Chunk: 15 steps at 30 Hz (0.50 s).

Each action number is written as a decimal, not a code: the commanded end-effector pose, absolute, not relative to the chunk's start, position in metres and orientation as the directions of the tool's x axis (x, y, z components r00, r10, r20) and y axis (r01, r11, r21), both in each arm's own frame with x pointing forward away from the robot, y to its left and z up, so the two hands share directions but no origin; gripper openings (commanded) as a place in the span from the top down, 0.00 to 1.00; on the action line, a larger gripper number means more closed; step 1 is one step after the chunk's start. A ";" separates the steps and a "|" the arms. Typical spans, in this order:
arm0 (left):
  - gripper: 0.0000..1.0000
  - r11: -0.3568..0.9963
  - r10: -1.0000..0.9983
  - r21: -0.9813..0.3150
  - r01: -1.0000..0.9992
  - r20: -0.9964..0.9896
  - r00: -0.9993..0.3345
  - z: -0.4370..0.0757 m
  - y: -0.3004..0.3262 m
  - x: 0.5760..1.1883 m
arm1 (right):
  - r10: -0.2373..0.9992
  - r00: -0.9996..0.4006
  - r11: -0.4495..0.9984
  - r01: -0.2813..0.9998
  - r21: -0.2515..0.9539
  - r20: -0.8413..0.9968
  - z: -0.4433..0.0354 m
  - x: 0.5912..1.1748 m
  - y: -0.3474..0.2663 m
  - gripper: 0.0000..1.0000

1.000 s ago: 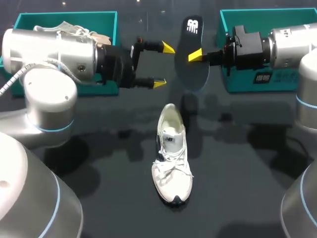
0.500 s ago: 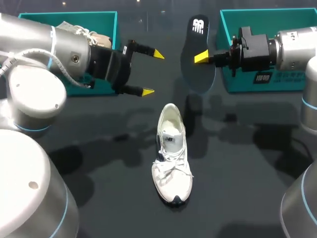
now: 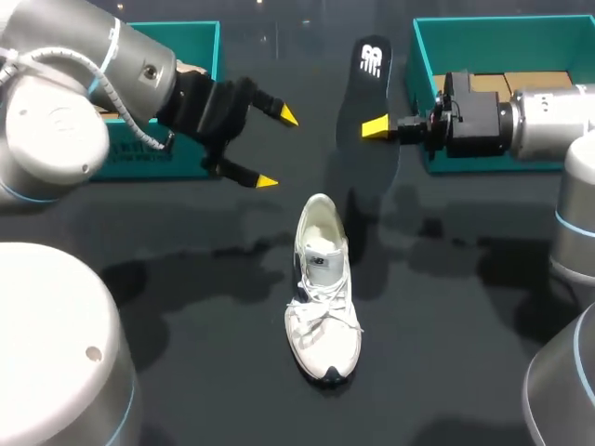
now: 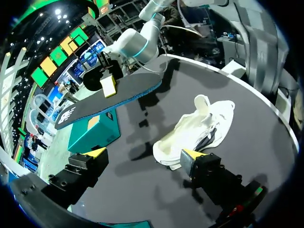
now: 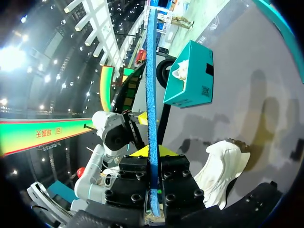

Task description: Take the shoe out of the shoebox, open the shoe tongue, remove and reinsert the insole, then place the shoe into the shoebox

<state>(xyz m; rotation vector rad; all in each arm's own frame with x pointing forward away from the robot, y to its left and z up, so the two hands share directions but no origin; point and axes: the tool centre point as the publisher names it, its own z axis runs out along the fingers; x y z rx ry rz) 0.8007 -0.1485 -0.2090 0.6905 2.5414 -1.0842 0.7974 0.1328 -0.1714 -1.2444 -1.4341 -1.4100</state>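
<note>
One shoe (image 3: 322, 288) on table (image 3: 186, 316), one insole (image 3: 365, 102), two shoeboxes (image 3: 195, 42) (image 3: 483, 32). Left gripper (image 3: 277, 149) beyond shoe, jaws spread wide, empty. Right gripper (image 3: 376, 128) pinches insole.

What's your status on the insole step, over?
Right gripper shut on insole, held in the air. Left gripper open, empty. Shoe upright on table, insole out. Nothing over the shoe's opening.

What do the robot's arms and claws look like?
The left arm and right arm are thick silver tubes with thin blue joint rings; a grey cable runs along the left. The left gripper and right gripper are black with yellow-tipped fingers.
</note>
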 end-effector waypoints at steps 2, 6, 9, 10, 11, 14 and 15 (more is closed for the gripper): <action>0.00 0.746 0.353 -0.518 0.419 -0.225 -0.908 -0.201 -0.154 0.799 | 0.132 -0.238 -0.094 0.963 0.251 0.962 -0.172 0.794 0.135 1.00; 0.00 0.746 0.353 -0.518 0.419 -0.225 -0.908 -0.201 -0.154 0.799 | 0.132 -0.238 -0.094 0.963 0.251 0.962 -0.172 0.794 0.135 1.00; 0.00 0.736 0.319 -0.583 0.343 -0.149 -0.936 -0.215 -0.156 0.793 | 0.132 -0.238 -0.094 0.963 0.251 0.962 -0.172 0.794 0.135 1.00; 0.00 0.748 0.296 -0.583 0.315 -0.131 -0.946 -0.222 -0.155 0.792 | 0.134 -0.240 -0.105 0.961 0.254 0.962 -0.176 0.796 0.136 1.00; 0.00 0.750 0.289 -0.591 0.297 -0.111 -0.951 -0.228 -0.154 0.789 | 0.134 -0.251 -0.111 0.958 0.266 0.959 -0.179 0.797 0.139 1.00; 0.00 0.759 0.263 -0.604 0.244 -0.058 -0.963 -0.241 -0.146 0.784 | 0.120 -0.285 -0.114 0.948 0.299 0.951 -0.185 0.799 0.144 1.00; 0.00 0.756 0.257 -0.613 0.229 -0.045 -0.965 -0.243 -0.144 0.782 | 0.121 -0.301 -0.114 0.942 0.315 0.946 -0.187 0.799 0.147 1.00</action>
